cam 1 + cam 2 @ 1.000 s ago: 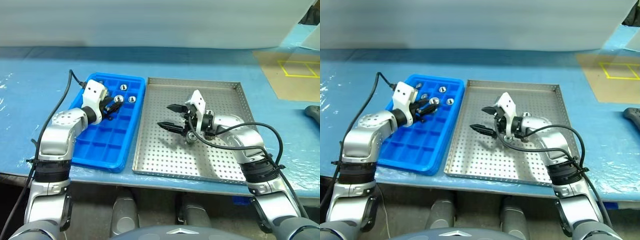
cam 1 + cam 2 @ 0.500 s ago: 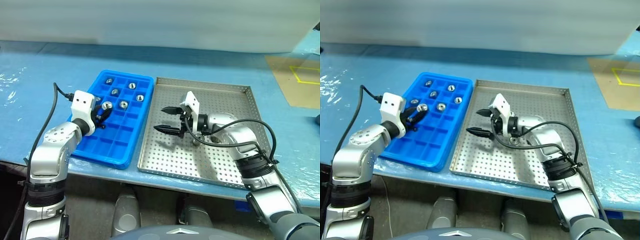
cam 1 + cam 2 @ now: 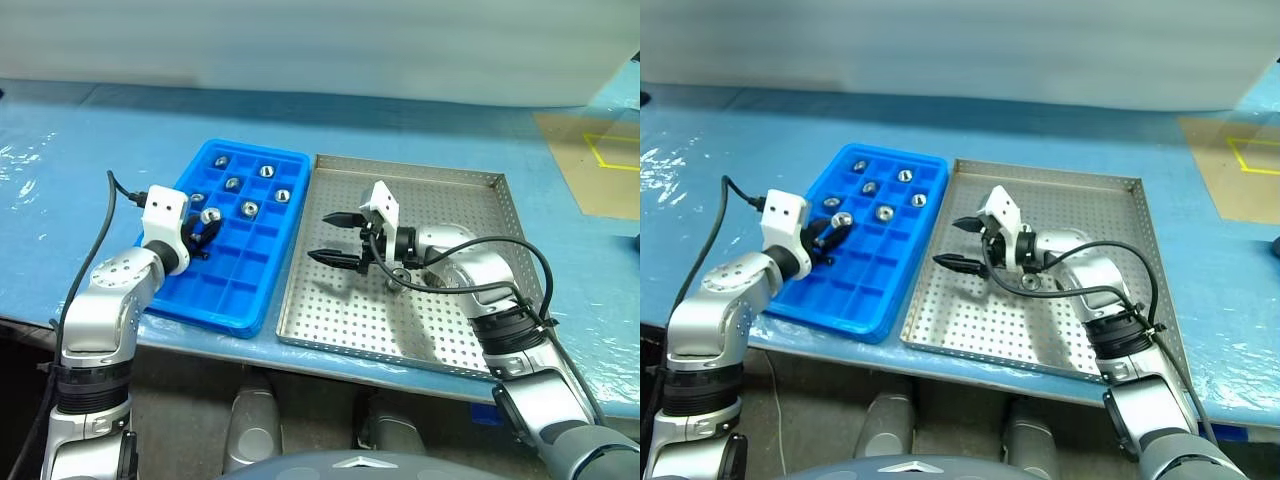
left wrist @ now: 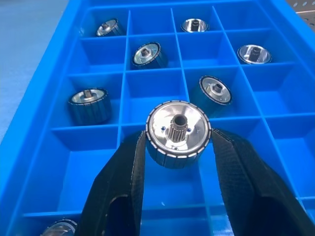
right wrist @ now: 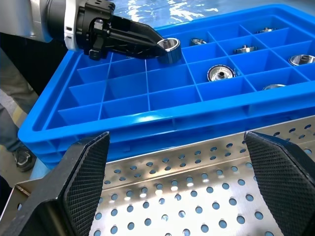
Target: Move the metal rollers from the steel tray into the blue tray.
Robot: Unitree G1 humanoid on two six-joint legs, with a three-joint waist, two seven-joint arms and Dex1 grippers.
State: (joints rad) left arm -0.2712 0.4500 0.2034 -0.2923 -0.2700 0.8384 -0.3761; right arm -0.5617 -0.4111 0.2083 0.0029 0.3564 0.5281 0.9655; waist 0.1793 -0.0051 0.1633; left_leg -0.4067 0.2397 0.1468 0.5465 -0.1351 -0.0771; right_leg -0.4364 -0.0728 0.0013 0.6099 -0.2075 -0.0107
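The left hand (image 4: 178, 162) pinches a ribbed, shiny metal roller (image 4: 178, 133) between its black fingers above the blue tray (image 3: 228, 295), whose square plastic compartments hold more metal rollers (image 3: 249, 209). The right hand (image 3: 335, 238) spreads wide, empty, over the perforated steel tray (image 3: 440, 335).

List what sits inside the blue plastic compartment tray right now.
The blue plastic compartment tray holds seven shiny metal rollers, one per cell, mostly at its far end. An eighth roller hangs above a cell in the left end effector. That arm covers some near cells.
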